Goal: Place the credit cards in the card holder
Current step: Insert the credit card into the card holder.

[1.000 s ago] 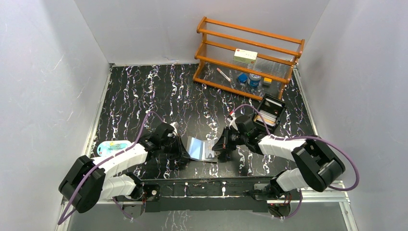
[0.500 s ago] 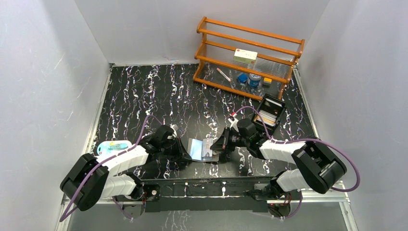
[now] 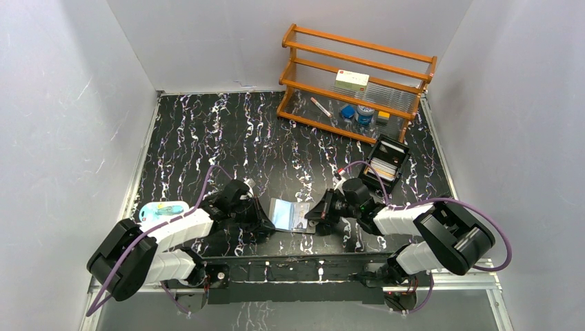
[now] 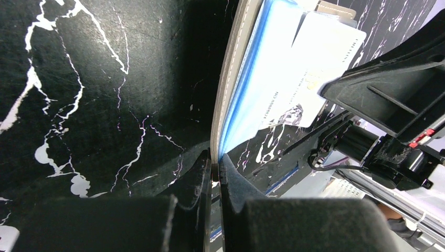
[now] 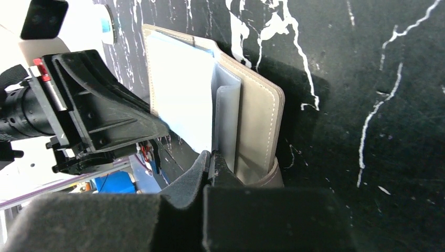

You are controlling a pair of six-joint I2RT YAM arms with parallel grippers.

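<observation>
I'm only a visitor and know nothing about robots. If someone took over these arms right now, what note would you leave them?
Left gripper: shut on one edge of the open card holder.
Right gripper: shut on what looks like a credit card, held against the holder's clear sleeves.
Other cards: in the black tray, behind the right arm.
Done: one card has been brought to the holder. Whether it is inside a sleeve cannot be told.
Left: seat this card, let go, then fetch the rest from the tray.
</observation>
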